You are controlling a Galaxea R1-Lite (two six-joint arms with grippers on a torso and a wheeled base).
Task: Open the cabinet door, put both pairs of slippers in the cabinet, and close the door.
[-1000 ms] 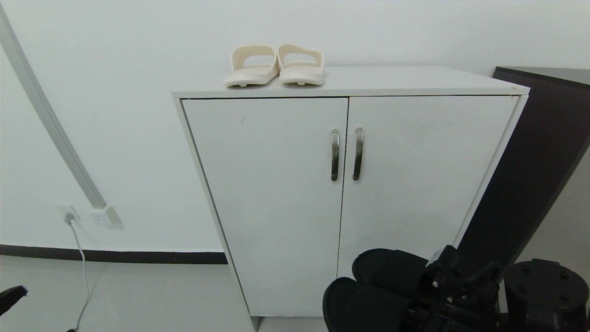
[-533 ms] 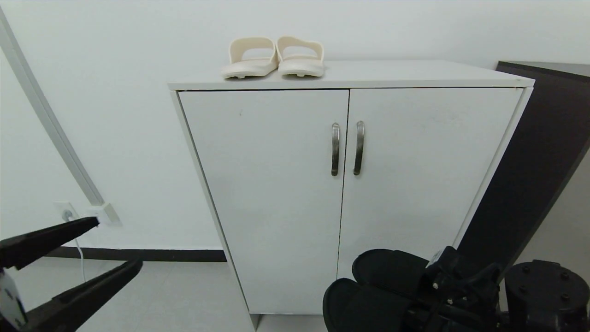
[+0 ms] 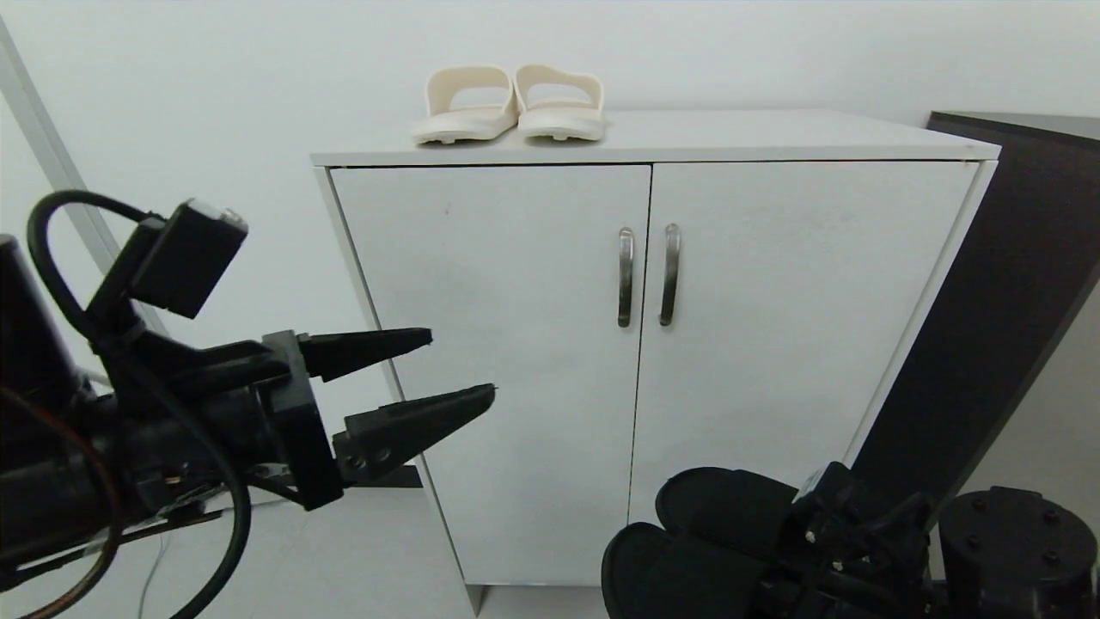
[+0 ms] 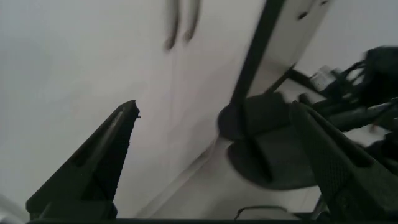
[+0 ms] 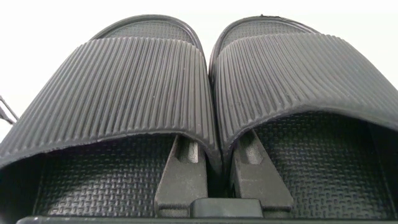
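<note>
The white cabinet (image 3: 516, 344) has both doors shut, with two metal handles (image 3: 646, 277) side by side at the middle; the handles (image 4: 180, 25) also show in the left wrist view. A cream pair of slippers (image 3: 509, 105) rests on its top, toward the left. My left gripper (image 3: 461, 363) is open and empty, in front of the left door and left of the handles. My right gripper (image 5: 217, 171) is low in front of the right door, shut on the inner walls of the black pair of slippers (image 3: 713, 537), one finger (image 5: 180, 180) inside each slipper.
A dark cabinet (image 3: 1014, 284) stands tight against the white cabinet's right side. A grey conduit (image 3: 39, 129) runs down the wall on the left. Grey floor (image 3: 387, 550) lies open to the left of the cabinet's base.
My left arm has come up from the lower left, and its open gripper now stands before the left door. The head view has tilted slightly. The right gripper and black slippers have stayed put.
</note>
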